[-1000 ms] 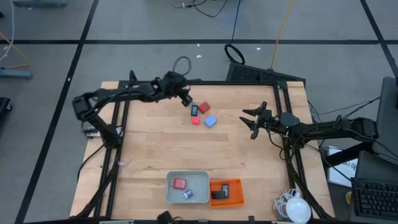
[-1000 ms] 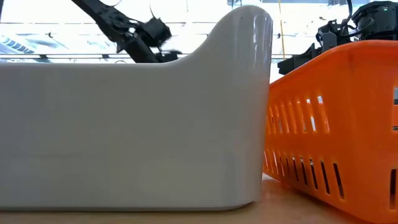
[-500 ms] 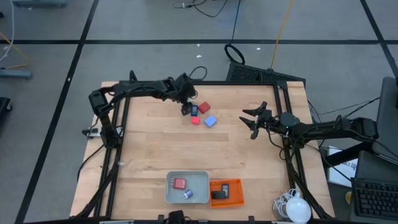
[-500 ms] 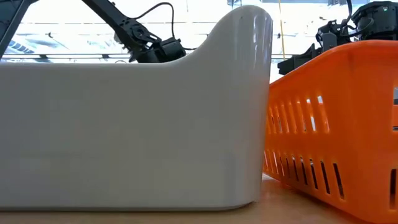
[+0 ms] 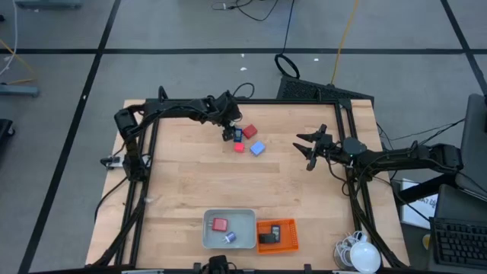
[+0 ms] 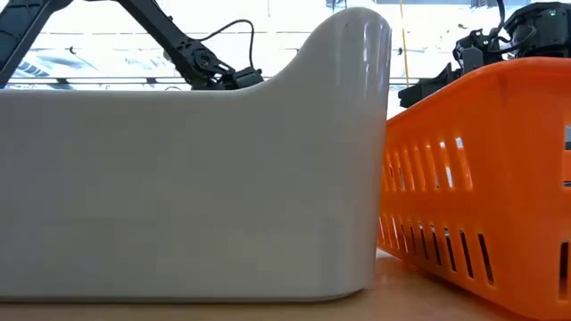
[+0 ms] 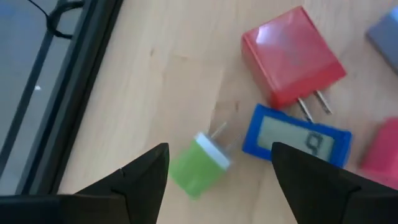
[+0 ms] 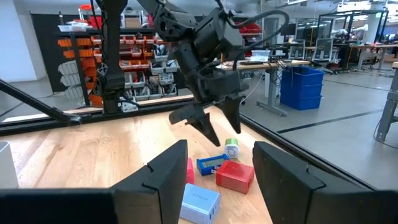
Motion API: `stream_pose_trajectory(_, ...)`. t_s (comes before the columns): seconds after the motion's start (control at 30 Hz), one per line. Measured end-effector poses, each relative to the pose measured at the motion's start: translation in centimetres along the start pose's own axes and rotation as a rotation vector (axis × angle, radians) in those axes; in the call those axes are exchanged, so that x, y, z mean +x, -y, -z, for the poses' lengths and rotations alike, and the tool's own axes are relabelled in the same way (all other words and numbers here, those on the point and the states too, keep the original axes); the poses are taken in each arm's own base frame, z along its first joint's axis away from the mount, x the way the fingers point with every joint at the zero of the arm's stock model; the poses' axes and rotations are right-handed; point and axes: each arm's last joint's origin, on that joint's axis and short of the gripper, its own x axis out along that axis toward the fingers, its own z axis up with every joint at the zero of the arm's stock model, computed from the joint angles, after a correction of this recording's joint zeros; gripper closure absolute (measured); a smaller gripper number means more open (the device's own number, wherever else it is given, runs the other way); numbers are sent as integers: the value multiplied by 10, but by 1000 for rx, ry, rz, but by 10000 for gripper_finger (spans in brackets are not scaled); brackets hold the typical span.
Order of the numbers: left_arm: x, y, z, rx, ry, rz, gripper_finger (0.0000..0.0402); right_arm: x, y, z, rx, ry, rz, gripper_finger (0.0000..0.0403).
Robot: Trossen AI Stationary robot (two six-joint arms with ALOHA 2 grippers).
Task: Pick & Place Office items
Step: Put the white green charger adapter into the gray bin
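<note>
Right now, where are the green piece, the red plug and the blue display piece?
Green piece (image 7: 198, 167), left wrist view, on its green body.
Red plug (image 7: 292, 55), left wrist view, on its top face.
Blue display piece (image 7: 292, 138), left wrist view, on its grey screen.

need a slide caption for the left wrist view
Open left gripper poised above a green plug, beside a blue display gadget and red charger.

Tray: grey tray (image 5: 245, 220), table's near edge.
Basket: orange mesh basket (image 5: 289, 235), touching tray's right side.
</note>
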Motion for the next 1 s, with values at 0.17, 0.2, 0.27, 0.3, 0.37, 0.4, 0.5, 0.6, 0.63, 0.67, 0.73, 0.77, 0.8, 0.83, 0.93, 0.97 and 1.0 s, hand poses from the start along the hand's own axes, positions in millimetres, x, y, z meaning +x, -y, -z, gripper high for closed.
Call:
stream_pose_trajectory(0.17, 19, 3, 7, -2, -43, 15, 117, 0, 0, 1, -2, -12, 1, 232)
stream_pose_trajectory(0.2, 20, 3, 7, -3, -41, 13, 117, 0, 0, 1, -2, -12, 1, 232)
stream_pose_trajectory(0.27, 23, 3, 7, -4, -41, 17, 117, 0, 0, 1, -2, -11, 1, 232)
stream_pose_trajectory(0.3, 23, 3, 8, -3, -43, 19, 117, 0, 0, 1, -2, -12, 0, 232)
stream_pose_trajectory(0.37, 24, 3, 8, -4, -46, 22, 117, 0, 0, 1, -2, -11, 0, 232)
stream_pose_trajectory(0.4, 23, 3, 8, -5, -45, 22, 117, 0, 0, 1, -2, -12, 0, 232)
stream_pose_trajectory(0.5, 19, 4, 8, -26, -59, 22, 117, 0, 0, 1, -2, -11, 0, 232)
stream_pose_trajectory(0.6, 12, 4, 11, -74, -96, 15, 117, 0, 0, 1, -2, -11, 0, 232)
stream_pose_trajectory(0.63, 9, 4, 11, -97, -107, 9, 117, 0, 0, 1, -2, -11, 0, 232)
stream_pose_trajectory(0.67, 6, 4, 12, -118, -118, 0, 117, 0, 0, 1, -2, -12, 0, 232)
stream_pose_trajectory(0.73, -1, 4, 13, -142, -146, -11, 117, 0, 0, 1, -2, -11, 1, 232)
stream_pose_trajectory(0.77, -5, 4, 14, -151, -158, -16, 117, 0, 0, 1, -2, -12, 0, 232)
stream_pose_trajectory(0.8, -7, 4, 14, -159, -164, -16, 117, 0, 0, 1, -2, -12, 0, 232)
stream_pose_trajectory(0.83, -11, 4, 14, -169, -165, -16, 117, 0, 0, 1, -2, -11, 0, 232)
stream_pose_trajectory(0.93, -18, 5, 13, -190, -171, -15, 117, 0, 0, 1, -2, -11, 0, 232)
stream_pose_trajectory(0.97, -19, 5, 13, -190, -167, -16, 117, 0, 0, 1, -2, -12, 0, 232)
stream_pose_trajectory(1.0, -19, 5, 13, -189, -164, -16, 117, 0, 0, 1, -2, -12, 0, 232)
